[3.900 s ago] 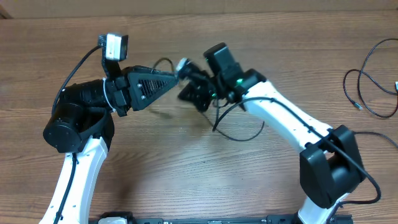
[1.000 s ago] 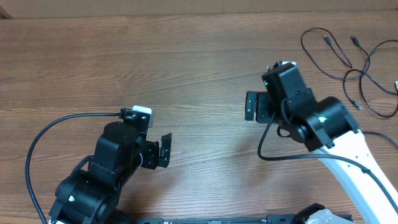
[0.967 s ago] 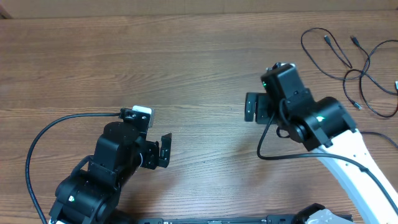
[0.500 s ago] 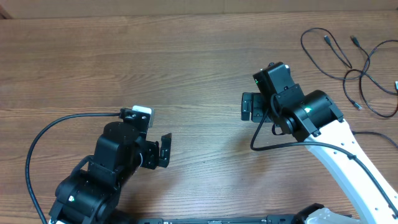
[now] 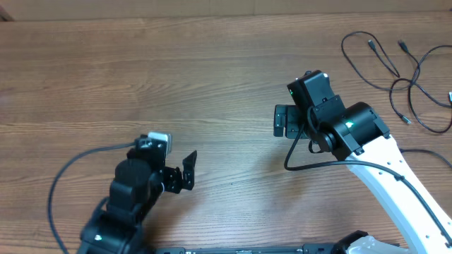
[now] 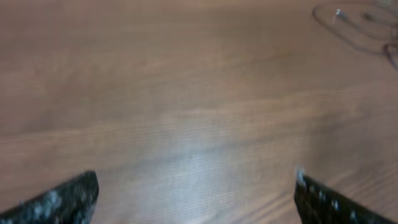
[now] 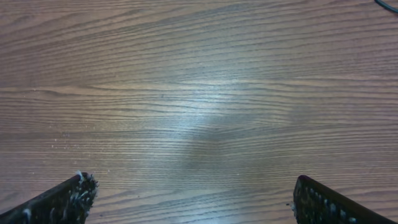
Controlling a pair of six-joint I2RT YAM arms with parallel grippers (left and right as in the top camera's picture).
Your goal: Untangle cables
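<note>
Fingers left: left gripper [image 5: 186,171] spread wide, pads [image 6: 62,200] at the lower corners of its wrist view, only bare wood between.
Fingers right: right gripper [image 5: 280,121] also spread wide and empty, pads [image 7: 59,204] the same way in its wrist view.
Table: one wooden table [image 5: 212,77]; the middle, where both grippers met about four seconds ago, is now bare.
Arms: two. Left arm [image 5: 131,194] is pulled back to the near left. It has turned a little in the last half second and its wrist view is motion-blurred. Right arm [image 5: 349,130] is back at mid-right, unchanged over the last half second.
Arm wires: two thick black ones, one per arm, not task items.
Cables: all at the far right corner [image 5: 413,83], well apart from both grippers. They also show as a blur at the top right of the left wrist view.
Cable change: one more loose loop lies there than four seconds ago, and no bundle hangs between the grippers.
Cable count: three or four thin strands; exact number unclear where they cross and run off the right edge.
Plug ends: three clear [image 5: 371,44], maybe a fourth at the edge.
Meaning: last strand looks released; cables lie loose with some crossings, so the task is likely at or near its end.
</note>
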